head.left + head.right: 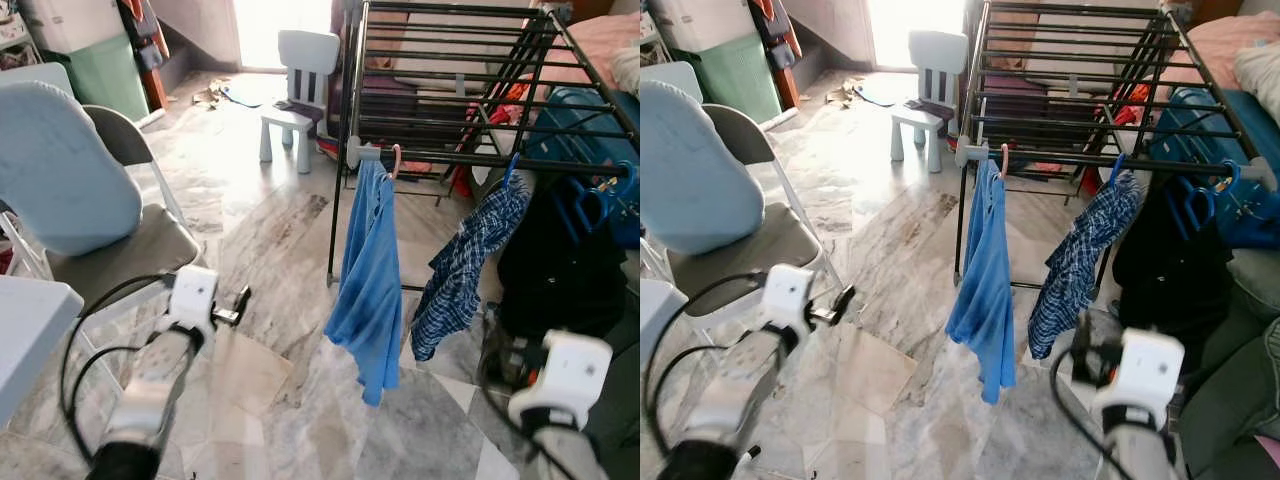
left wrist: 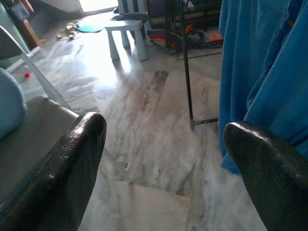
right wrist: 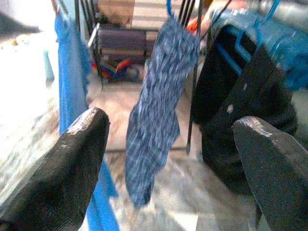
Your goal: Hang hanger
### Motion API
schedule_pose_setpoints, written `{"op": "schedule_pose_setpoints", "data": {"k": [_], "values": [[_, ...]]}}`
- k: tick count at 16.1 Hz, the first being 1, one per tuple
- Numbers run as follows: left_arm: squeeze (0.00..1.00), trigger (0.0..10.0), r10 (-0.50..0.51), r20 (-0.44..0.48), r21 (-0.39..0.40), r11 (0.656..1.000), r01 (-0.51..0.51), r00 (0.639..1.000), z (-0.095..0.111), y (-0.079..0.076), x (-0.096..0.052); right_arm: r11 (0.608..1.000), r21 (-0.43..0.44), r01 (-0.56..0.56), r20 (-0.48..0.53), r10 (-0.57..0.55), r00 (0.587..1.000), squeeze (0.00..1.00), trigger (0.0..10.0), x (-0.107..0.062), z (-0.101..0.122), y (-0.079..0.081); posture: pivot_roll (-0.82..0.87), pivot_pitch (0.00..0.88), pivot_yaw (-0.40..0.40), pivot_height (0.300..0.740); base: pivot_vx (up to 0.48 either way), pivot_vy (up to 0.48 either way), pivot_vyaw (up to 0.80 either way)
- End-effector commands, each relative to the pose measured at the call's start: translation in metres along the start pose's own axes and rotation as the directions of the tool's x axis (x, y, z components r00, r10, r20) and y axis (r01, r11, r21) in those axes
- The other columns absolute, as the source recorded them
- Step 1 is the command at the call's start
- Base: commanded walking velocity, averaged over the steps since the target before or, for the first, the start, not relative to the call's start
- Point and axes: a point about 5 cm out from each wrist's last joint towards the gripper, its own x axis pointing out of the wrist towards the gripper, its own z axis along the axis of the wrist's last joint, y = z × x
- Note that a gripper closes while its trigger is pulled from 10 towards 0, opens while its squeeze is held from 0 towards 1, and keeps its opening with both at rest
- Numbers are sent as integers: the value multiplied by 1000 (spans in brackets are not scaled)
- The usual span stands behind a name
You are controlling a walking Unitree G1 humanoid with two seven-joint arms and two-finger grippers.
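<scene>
A black metal drying rack stands ahead on the right. On its front rail a blue shirt hangs from a pink hanger. Beside it a blue plaid shirt hangs on a blue hanger, and further right a black garment hangs on another blue hanger. My left gripper is low and left of the blue shirt, open and holding nothing, as the left wrist view confirms. My right gripper faces the plaid shirt from below the rail, open with nothing in it.
A grey folding chair with a light blue cushion stands at my left, next to a white table corner. A white child's chair is at the back. A blue case lies behind the rack. Marble floor lies between.
</scene>
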Motion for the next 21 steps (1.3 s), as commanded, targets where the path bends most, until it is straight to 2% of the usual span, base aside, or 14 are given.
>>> {"op": "schedule_pose_setpoints", "data": {"k": [1, 3, 9, 13, 21], "values": [[0, 10000, 2, -5, 26, 1000, -2, 1000, 1, 3, -3, 1000, -3, -5, 2, 5, 1000, 0, 10000, 1, 0, -1, 4, 0, -2, 740, 0, 0, 0], [0, 10000, 18, 18, 42, 999, -19, 1000, 5, 1, -3, 1000, -6, -4, 24, 4, 1000, 0, 10000, 8, 7, -1, 1, 0, -4, 740, 0, 0, 0], [0, 10000, -4, 58, -3, 1000, 4, 998, 13, -4, 0, 1000, 3, -15, 34, 15, 999, 0, 10000, 13, 9, 4, 0, 0, -6, 740, 0, 0, 0], [0, 10000, -16, 70, -35, 999, 18, 997, 17, -7, 6, 1000, 0, -31, 41, 31, 999, 0, 10000, 17, 10, 9, -5, 0, -6, 740, 0, 0, -734], [0, 10000, -32, 93, -61, 997, 38, 995, 23, -14, 18, 1000, -17, -24, 60, 25, 998, 0, 10000, 27, 13, 7, -5, 0, -2, 740, 334, 0, 0]]}}
